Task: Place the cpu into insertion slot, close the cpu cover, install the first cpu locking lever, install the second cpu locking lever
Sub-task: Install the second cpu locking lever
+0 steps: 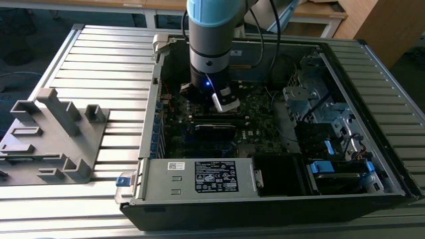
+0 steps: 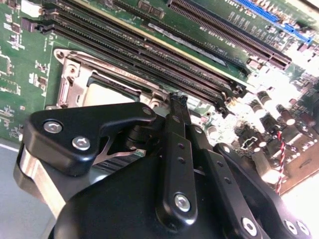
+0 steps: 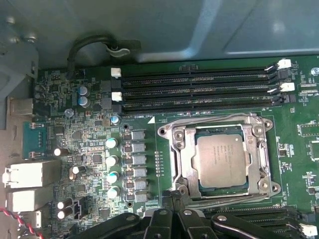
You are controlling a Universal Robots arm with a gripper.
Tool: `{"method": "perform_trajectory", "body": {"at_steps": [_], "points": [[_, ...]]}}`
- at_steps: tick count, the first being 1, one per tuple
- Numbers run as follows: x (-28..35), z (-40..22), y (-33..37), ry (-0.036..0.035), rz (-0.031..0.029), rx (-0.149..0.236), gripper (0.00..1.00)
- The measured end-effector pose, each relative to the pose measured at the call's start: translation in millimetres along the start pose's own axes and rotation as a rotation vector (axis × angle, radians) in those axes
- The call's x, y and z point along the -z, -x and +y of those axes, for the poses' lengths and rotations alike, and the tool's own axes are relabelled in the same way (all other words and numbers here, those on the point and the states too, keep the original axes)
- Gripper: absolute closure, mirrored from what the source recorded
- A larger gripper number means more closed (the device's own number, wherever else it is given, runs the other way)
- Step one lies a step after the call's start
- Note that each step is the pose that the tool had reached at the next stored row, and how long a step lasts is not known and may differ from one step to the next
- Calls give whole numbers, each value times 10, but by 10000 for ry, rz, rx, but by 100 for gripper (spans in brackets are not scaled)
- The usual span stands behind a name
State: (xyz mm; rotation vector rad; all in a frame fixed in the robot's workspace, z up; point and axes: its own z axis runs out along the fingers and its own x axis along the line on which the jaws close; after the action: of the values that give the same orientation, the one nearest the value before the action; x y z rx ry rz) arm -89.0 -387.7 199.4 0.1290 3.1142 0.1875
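Note:
The cpu [image 3: 222, 159] lies flat in the insertion slot [image 3: 168, 135] of the green motherboard, grey metal top showing. The silvery cpu cover [image 3: 185, 160] lies down around it, framing it through its window. Thin wire levers [image 3: 214, 120] run along two sides of the socket. My gripper [image 3: 172, 196] hovers just beside the socket's edge, its black fingers pressed together and shut with nothing seen between them. In the second wrist view the gripper [image 2: 178, 98] tips stand close to the socket [image 2: 67, 84] and cpu [image 2: 105, 94]. In the exterior view the gripper [image 1: 223, 103] reaches down into the open computer case.
Long black memory slots [image 3: 199, 89] run beside the socket. Capacitors [image 3: 112, 159] and rear ports [image 3: 30, 174] stand on the other side. Case walls [image 1: 151, 114], a power supply [image 1: 199, 177] and a drive cage [image 1: 312, 99] hem in the board. A grey fixture [image 1: 53, 134] sits on the table.

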Motion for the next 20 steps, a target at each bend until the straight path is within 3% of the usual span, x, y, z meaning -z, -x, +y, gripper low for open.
{"method": "perform_trajectory", "body": {"at_steps": [16,17,19,20], "points": [[-21,-21,-24,18,2,1,90],[-22,-21,-24,81,6,2,90],[-25,-20,-23,273,15,-4,90],[-23,-20,-24,320,23,-6,90]]}}
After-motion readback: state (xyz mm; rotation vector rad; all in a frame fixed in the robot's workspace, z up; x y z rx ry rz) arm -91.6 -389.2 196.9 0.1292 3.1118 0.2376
